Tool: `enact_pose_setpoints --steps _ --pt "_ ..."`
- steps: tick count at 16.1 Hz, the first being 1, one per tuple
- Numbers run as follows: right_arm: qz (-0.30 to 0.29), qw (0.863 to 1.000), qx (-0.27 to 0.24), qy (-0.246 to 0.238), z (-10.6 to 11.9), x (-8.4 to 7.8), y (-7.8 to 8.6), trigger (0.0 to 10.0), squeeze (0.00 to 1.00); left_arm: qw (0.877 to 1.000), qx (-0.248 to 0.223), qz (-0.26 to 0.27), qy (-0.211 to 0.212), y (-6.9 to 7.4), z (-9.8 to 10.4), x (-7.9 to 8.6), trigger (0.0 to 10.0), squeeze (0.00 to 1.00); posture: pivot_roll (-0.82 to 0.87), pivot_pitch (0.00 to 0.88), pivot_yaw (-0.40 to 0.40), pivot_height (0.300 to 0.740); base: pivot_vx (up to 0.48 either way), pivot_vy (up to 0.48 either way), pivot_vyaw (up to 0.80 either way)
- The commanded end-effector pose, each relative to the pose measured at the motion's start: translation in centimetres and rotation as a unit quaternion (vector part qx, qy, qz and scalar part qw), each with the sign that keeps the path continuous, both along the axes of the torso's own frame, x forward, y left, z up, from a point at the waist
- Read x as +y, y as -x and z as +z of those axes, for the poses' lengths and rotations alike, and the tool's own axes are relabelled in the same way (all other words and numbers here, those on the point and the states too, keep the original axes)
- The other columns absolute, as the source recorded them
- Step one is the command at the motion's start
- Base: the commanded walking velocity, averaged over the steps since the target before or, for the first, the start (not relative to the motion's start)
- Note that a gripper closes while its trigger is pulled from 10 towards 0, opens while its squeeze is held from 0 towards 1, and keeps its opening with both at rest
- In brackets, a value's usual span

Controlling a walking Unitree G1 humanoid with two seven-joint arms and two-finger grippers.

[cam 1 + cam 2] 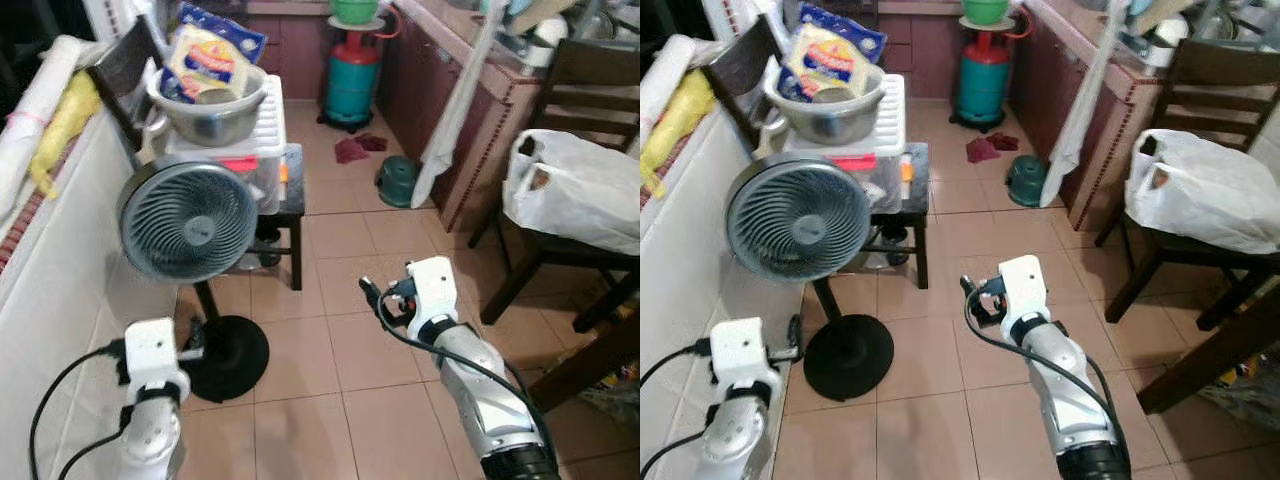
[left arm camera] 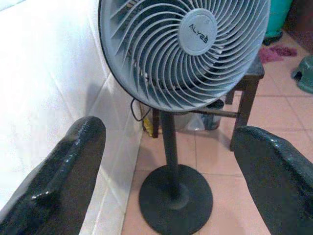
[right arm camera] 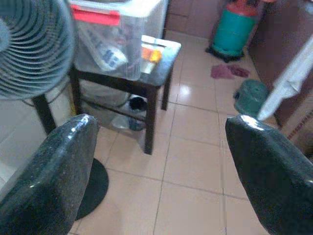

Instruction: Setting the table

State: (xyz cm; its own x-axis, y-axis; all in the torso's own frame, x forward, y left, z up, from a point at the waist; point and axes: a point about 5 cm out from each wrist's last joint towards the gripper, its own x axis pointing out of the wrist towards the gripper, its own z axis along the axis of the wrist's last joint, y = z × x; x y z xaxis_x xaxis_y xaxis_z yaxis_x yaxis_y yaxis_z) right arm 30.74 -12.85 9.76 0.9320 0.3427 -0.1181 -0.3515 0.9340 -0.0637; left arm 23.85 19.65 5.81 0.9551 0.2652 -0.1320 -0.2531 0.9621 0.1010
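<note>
Glossy black fingers (image 2: 63, 181) spread wide — ribbed grey fan (image 2: 183, 51) beyond.

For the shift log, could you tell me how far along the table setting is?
Nothing looks done yet. The left gripper and right gripper are both open and empty, facing the standing fan and a small dark table. Fetching and placing tableware all remains.

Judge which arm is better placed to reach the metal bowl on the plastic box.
Probably the left. The left gripper is open by the fan, on the bowl's side. The right gripper, also open, hangs over bare floor farther right.
</note>
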Motion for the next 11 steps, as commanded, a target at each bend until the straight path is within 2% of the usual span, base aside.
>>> enact_pose_setpoints --steps 1,2,4,11 --pt "-0.012 1.0 0.009 -0.001 -0.5 -0.5 0.2 10.0 0.0 1.0 -0.006 -0.01 -0.011 -0.2 0.4 -0.3 10.0 0.0 -0.17 0.041 -0.005 0.74 0.0 0.0 -0.77" --pt "-0.015 1.0 0.008 -0.003 -0.6 -0.5 0.4 10.0 0.0 1.0 -0.008 -0.021 -0.016 -0.4 0.5 -0.5 10.0 0.0 -0.17 0.046 0.005 0.74 0.0 0.0 -0.64" --pt "-0.026 1.0 0.011 -0.003 -1.0 -0.4 0.7 10.0 0.0 0.999 -0.001 -0.038 -0.016 -0.6 0.5 -0.9 10.0 0.0 -0.18 0.056 0.027 0.74 0.0 0.0 0.0" --pt "-0.047 0.999 0.018 -0.011 -1.5 -0.7 1.2 10.0 0.0 0.998 0.005 -0.054 -0.009 -1.2 0.6 -1.1 10.0 0.0 -0.19 0.075 0.067 0.74 0.0 0.0 -0.77"
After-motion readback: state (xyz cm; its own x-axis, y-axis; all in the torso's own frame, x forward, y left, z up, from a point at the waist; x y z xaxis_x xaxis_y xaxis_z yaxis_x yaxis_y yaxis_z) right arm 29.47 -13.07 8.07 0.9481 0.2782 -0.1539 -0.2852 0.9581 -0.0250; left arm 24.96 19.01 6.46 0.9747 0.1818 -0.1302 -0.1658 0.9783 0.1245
